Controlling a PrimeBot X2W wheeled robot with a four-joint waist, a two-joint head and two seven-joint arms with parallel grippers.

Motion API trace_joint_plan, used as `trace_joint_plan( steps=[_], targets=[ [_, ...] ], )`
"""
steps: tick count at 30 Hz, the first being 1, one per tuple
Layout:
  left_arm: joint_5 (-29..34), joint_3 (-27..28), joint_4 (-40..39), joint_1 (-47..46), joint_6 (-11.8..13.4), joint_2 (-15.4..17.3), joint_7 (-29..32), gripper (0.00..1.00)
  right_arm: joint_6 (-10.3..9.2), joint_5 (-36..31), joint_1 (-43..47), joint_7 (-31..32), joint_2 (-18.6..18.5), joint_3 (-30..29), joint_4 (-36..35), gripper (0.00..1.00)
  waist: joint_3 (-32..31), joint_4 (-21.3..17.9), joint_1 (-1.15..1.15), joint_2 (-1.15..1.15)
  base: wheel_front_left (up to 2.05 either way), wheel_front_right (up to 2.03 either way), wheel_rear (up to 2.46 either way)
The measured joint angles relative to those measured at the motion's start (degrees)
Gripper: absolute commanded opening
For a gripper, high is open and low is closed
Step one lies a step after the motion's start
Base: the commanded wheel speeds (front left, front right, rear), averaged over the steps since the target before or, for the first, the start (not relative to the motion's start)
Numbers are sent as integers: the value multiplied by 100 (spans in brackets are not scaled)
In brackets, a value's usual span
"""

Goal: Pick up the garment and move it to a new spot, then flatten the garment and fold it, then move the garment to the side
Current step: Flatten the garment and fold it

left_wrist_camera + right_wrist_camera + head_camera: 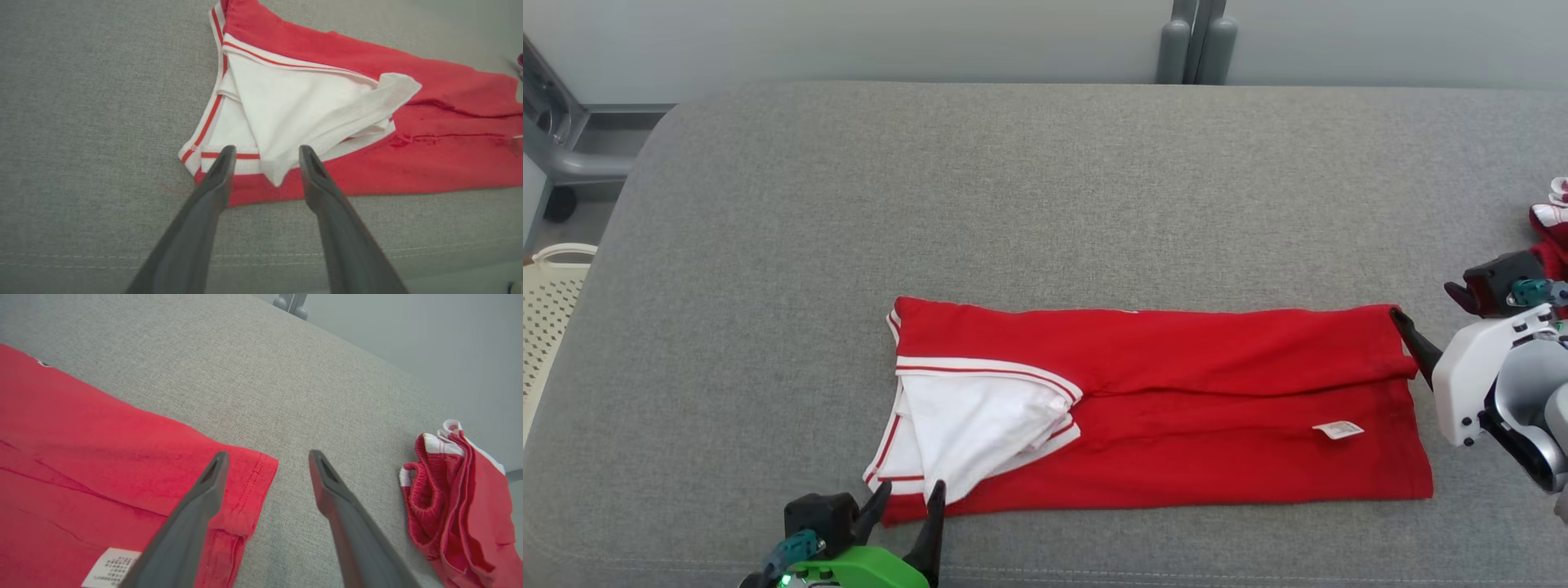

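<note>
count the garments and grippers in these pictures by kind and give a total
garments: 2 (folded red garment, crumpled red garment)
grippers: 2 (left gripper, right gripper)
total: 4

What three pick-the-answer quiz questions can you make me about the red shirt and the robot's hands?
1. Where is the white label? A on the floor. B on the garment. C on the wall.
2. What colour is most of the garment? A red. B blue. C yellow.
3. How is the left gripper? A shut and empty. B pinching cloth. C open.
Answers: B, the label lies on the red cloth near its right end; A, it is red with white trim; C, its two fingers stand wide apart.
</note>
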Motion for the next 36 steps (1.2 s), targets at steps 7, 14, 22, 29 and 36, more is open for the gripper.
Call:
trace_joint_plan(
  steps=[7,14,22,29,36],
  targets=[
    [44,-60,328,93,-55,66,-62,100,0,-245,441,-85,282,-537,-294,100,-195,-62,0,0,0,0,0],
    [104,413,350,192,90,215,-698,100,0,-509,1076,-263,901,-1338,-588,100,-466,-87,0,0,0,0,0],
    [771,1579,-532,398,166,92,-861,100,-1,-790,1705,-586,1844,-2089,-954,100,-754,-109,0,0,0,0,0],
    [1355,2221,-739,751,-242,-162,-869,100,-1,-977,2048,-971,2638,-2446,-1039,100,-942,-123,0,0,0,0,0],
    [1606,2617,-491,872,-667,-358,-869,100,-2,-1014,2238,-1373,3063,-2568,-989,100,-1065,-165,0,0,0,0,0]
  ],
)
